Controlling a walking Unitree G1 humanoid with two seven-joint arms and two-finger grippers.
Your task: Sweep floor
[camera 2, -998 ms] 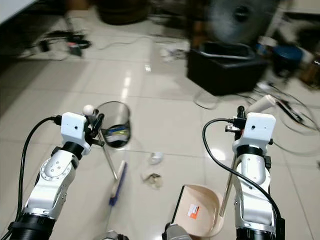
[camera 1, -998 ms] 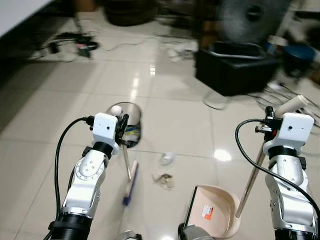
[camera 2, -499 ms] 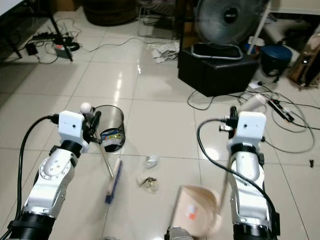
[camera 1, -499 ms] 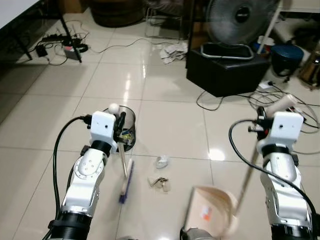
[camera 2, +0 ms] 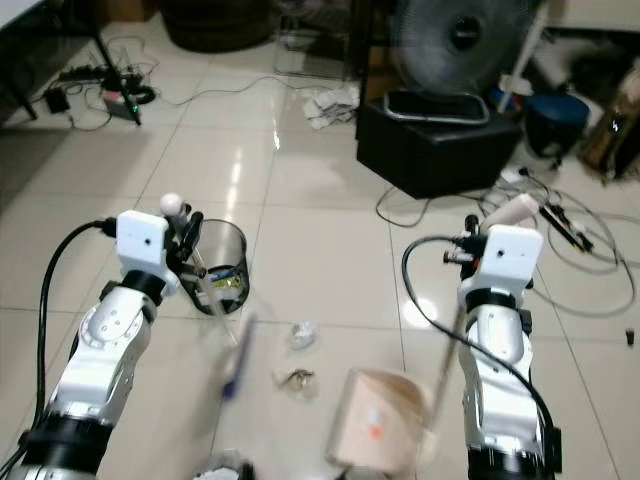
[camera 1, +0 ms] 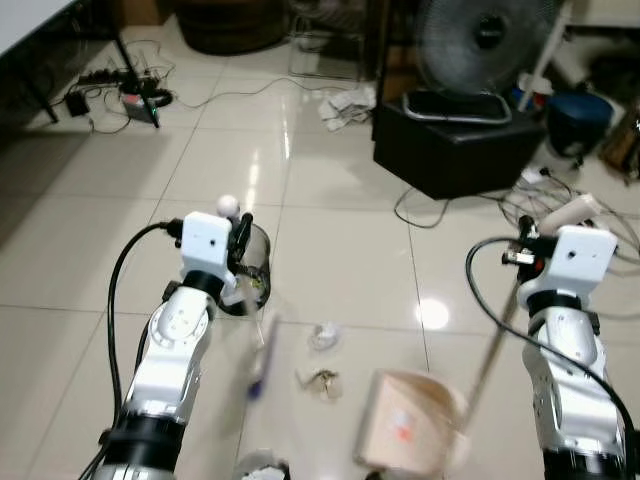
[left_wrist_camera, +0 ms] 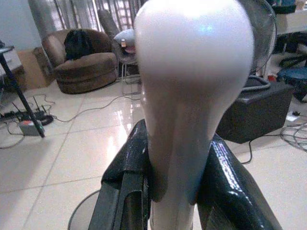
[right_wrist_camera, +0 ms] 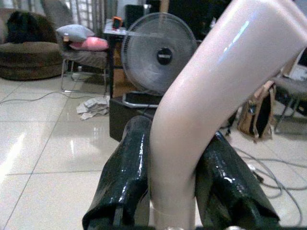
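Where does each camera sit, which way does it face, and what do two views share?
Head eyes: look down past both arms at broom, dustpan, bin, litter.
Left wrist: along left gripper clamping the broom handle.
Right wrist: along right gripper clamping the dustpan handle.
Shared: fan.

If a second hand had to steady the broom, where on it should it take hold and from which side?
Grip the bare shaft of the broom between the left gripper, clamped near its rounded top, and the blue head on the floor. That stretch is thin, straight and free. Come from the robot's right, the open tile side, since the wire bin stands close behind the shaft on the other side.
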